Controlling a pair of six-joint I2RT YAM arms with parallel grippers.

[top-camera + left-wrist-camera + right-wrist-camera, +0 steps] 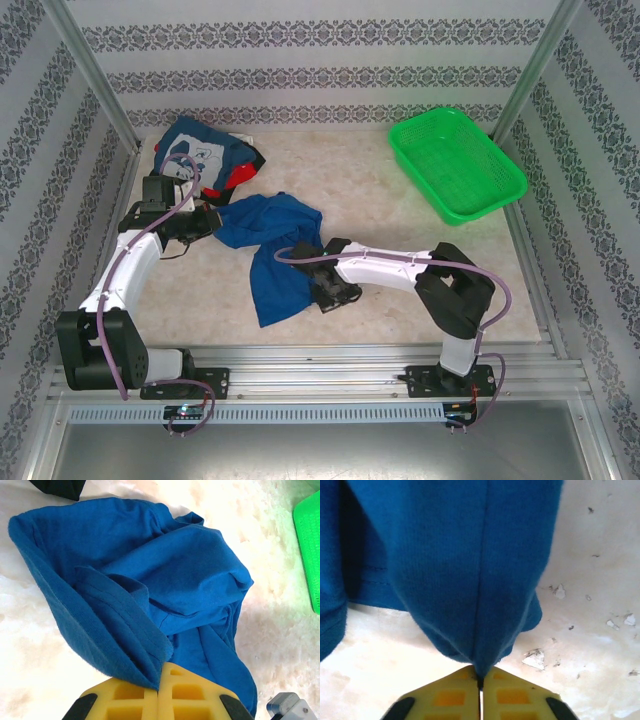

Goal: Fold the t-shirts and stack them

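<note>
Right hand (480, 679) pinching royal-blue t-shirt (460, 555), crumpled

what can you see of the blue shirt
The blue shirt is soft knit cloth with stitched hems. It lies crumpled and unfolded on the table, left of the middle. The left pincer is shut on a hemmed edge, and the right pincer is shut on a fold at its near end.

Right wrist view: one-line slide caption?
Right gripper shut on a fold of the royal-blue t-shirt over the speckled tabletop.
</note>
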